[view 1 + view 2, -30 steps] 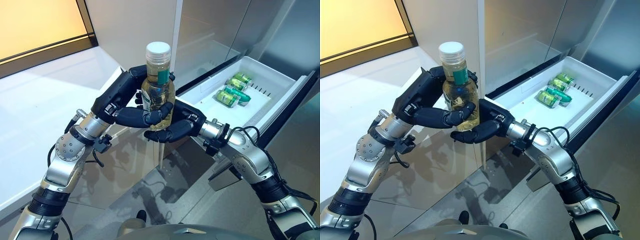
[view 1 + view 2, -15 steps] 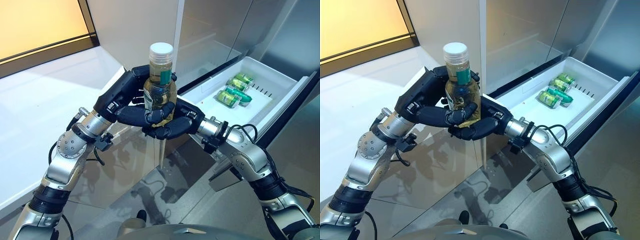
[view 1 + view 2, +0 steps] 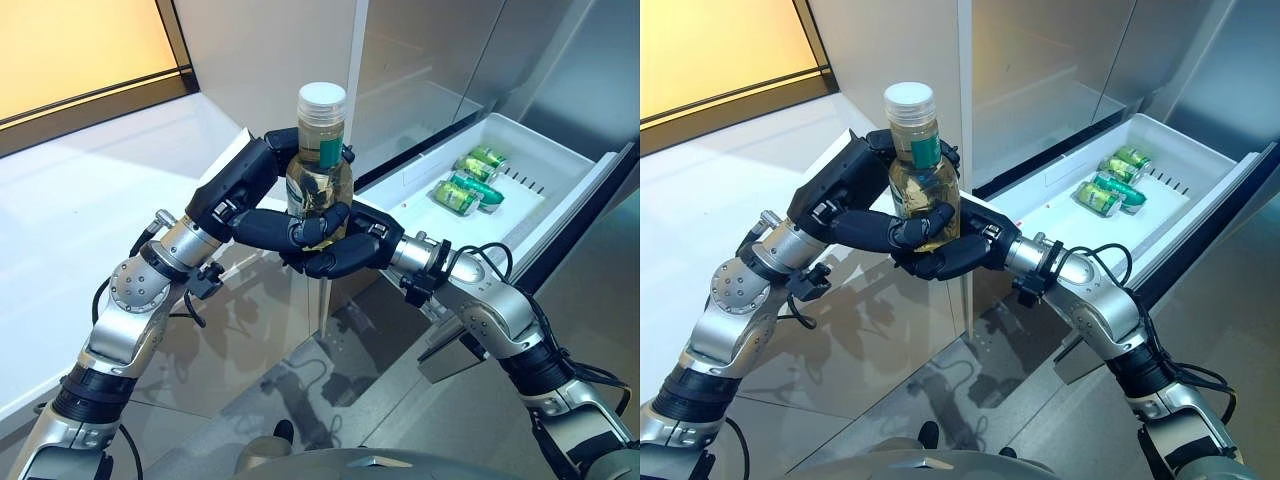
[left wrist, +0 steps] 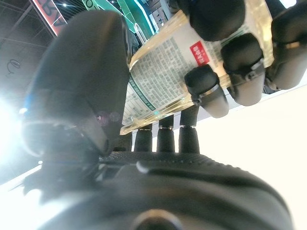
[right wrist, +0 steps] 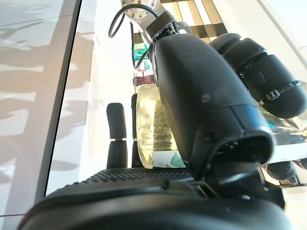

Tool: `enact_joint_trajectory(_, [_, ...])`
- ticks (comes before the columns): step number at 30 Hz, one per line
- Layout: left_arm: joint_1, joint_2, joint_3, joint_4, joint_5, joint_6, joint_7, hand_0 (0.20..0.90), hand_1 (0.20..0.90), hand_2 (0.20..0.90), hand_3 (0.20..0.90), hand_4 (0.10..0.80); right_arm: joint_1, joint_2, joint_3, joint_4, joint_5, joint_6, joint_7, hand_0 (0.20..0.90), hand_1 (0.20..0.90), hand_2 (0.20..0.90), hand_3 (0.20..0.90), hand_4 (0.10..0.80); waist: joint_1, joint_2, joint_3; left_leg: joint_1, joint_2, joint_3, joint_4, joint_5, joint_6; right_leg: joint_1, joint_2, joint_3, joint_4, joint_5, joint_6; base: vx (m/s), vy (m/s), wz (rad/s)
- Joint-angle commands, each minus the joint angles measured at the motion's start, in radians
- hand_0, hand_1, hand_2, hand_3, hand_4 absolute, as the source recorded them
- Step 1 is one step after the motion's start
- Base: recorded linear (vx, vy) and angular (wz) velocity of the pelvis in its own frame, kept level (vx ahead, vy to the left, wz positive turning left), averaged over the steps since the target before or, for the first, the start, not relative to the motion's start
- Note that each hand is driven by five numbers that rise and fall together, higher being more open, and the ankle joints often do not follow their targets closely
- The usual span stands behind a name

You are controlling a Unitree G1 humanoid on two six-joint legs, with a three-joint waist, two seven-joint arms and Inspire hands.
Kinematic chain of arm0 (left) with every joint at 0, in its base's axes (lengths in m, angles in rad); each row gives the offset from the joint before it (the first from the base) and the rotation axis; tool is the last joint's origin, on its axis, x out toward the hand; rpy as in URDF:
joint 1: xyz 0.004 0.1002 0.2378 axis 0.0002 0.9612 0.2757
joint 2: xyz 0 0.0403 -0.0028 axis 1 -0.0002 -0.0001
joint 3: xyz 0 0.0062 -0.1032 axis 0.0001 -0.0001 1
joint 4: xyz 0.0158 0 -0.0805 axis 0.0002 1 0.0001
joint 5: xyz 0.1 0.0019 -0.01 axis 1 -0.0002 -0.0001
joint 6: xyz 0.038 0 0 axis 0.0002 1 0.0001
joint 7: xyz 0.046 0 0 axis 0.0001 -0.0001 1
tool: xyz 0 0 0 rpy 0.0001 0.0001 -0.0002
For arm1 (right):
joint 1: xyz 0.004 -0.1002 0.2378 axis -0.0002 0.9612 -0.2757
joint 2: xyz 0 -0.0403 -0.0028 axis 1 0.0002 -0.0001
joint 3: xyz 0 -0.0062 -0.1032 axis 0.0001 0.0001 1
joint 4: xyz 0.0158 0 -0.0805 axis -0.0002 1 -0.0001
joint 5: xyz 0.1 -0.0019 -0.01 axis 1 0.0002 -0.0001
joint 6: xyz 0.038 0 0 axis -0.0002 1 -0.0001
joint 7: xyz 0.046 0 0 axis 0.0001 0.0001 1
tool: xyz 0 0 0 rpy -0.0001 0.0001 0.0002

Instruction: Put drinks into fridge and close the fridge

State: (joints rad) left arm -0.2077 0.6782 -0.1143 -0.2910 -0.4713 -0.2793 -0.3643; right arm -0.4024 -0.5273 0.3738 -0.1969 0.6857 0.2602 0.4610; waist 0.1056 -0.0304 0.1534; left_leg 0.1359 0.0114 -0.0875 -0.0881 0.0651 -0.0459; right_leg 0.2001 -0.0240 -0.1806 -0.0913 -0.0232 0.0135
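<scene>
Left eye view: your left hand wraps its fingers round the middle of the upright bottle, held in the air before the fridge, while your right hand curls round its base from below. Clear plastic, nearly full of pale liquid and white-capped, it likely handles as fairly heavy, rigid and smooth; keep your hold low on the body. To the right, the open fridge drawer holds green cans.
</scene>
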Motion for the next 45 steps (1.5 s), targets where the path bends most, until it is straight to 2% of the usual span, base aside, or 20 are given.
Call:
enact_joint_trajectory(1, [-0.135,-0.021,0.016,-0.054,-0.124,-0.1,0.011,0.9,0.9,0.9,0.9,0.8,-0.152,0.063,-0.035,-0.036,0.096,-0.114,-0.035,0.3,0.3,0.3,0.2,0.1,-0.01,-0.001,-0.116,0.016,-0.079,0.013,0.008,-0.074,0.073,-0.043,-0.018,0.019,0.025,0.047,0.039,0.0,0.0,0.0])
enact_joint_trajectory(11, [-0.13,0.013,0.045,-0.05,-0.146,-0.091,-0.001,0.9,0.9,0.9,0.9,0.8,-0.161,0.032,-0.057,-0.04,0.101,-0.127,-0.042,0.3,0.3,0.3,0.2,0.1,-0.009,-0.001,-0.12,0.015,-0.08,0.013,0.006,-0.073,0.072,-0.042,-0.017,0.019,0.023,0.048,0.038,0.0,0.0,0.0])
enact_joint_trajectory(19, [-0.093,0.045,0.113,-0.036,-0.168,-0.098,0.004,0.9,0.9,0.9,0.9,0.8,-0.161,-0.013,-0.109,-0.072,0.111,-0.158,-0.042,0.3,0.3,0.3,0.2,0.1,-0.009,-0.001,-0.122,0.016,-0.079,0.014,0.006,-0.074,0.071,-0.04,-0.017,0.02,0.02,0.047,0.039,0.0,0.0,0.0])
enact_joint_trajectory(26, [-0.044,0.039,0.166,-0.027,-0.182,-0.094,0.009,0.9,0.9,0.9,0.9,0.8,-0.155,-0.039,-0.155,-0.116,0.098,-0.181,-0.047,0.3,0.3,0.3,0.2,0.1,-0.008,-0.005,-0.122,0.015,-0.079,0.012,0.005,-0.075,0.072,-0.041,-0.015,0.023,0.02,0.047,0.038,0.0,0.0,0.0])
enact_joint_trajectory(32, [0.0,0.019,0.2,-0.026,-0.283,-0.078,-0.049,0.9,0.9,0.9,0.9,0.8,-0.146,-0.076,-0.213,-0.163,0.105,-0.211,-0.054,0.3,0.3,0.3,0.2,0.1,-0.013,-0.007,-0.126,0.015,-0.078,0.014,0.004,-0.076,0.071,-0.043,-0.013,0.028,0.018,0.048,0.038,0.0,0.0,0.0])
enact_joint_trajectory(36, [0.029,-0.023,0.201,-0.04,-0.423,-0.018,-0.119,0.9,0.9,0.9,0.9,0.8,-0.126,-0.09,-0.258,-0.185,0.117,-0.231,-0.076,0.3,0.3,0.3,0.2,0.1,-0.017,-0.009,-0.126,0.014,-0.078,0.014,0.004,-0.077,0.072,-0.044,-0.013,0.031,0.018,0.049,0.039,-0.01,0.002,0.0])
enact_joint_trajectory(39, [0.056,-0.076,0.203,-0.047,-0.547,0.046,-0.17,0.9,0.9,0.9,0.9,0.8,-0.114,-0.089,-0.292,-0.201,0.113,-0.241,-0.094,0.3,0.3,0.3,0.2,0.1,-0.021,-0.012,-0.127,0.012,-0.077,0.016,0.004,-0.078,0.072,-0.049,-0.012,0.034,0.018,0.051,0.039,0.0,0.0,0.0])
enact_joint_trajectory(40, [0.071,-0.112,0.201,-0.05,-0.637,0.097,-0.208,0.9,0.9,0.9,0.9,0.8,-0.11,-0.09,-0.306,-0.207,0.105,-0.25,-0.111,0.3,0.3,0.3,0.2,0.1,-0.023,-0.013,-0.126,0.009,-0.078,0.018,0.004,-0.073,0.071,-0.054,-0.013,0.036,0.021,0.055,0.038,-0.033,0.006,-0.01])
enact_joint_trajectory(42, [0.083,-0.134,0.2,-0.054,-0.685,0.131,-0.23,0.9,0.9,0.9,0.9,0.8,-0.106,-0.09,-0.314,-0.211,0.098,-0.253,-0.118,0.3,0.3,0.3,0.2,0.1,-0.024,-0.014,-0.128,0.008,-0.077,0.019,0.004,-0.074,0.071,-0.056,-0.012,0.037,0.021,0.055,0.038,-0.015,0.003,-0.01])
enact_joint_trajectory(43, [0.11,-0.196,0.181,-0.062,-0.768,0.191,-0.285,0.9,0.9,0.9,0.9,0.8,-0.099,-0.093,-0.335,-0.223,0.092,-0.251,-0.14,0.3,0.3,0.3,0.2,0.1,-0.029,-0.015,-0.127,0.008,-0.077,0.021,0.003,-0.075,0.071,-0.058,-0.012,0.041,0.02,0.056,0.036,0.0,0.0,0.0])
enact_joint_trajectory(45, [0.126,-0.244,0.163,-0.072,-0.854,0.261,-0.32,0.9,0.9,0.9,0.9,0.8,-0.098,-0.096,-0.346,-0.231,0.089,-0.247,-0.155,0.3,0.3,0.3,0.2,0.1,-0.032,-0.016,-0.126,0.008,-0.077,0.021,0.002,-0.076,0.071,-0.06,-0.011,0.044,0.02,0.058,0.036,0.0,0.0,0.0])
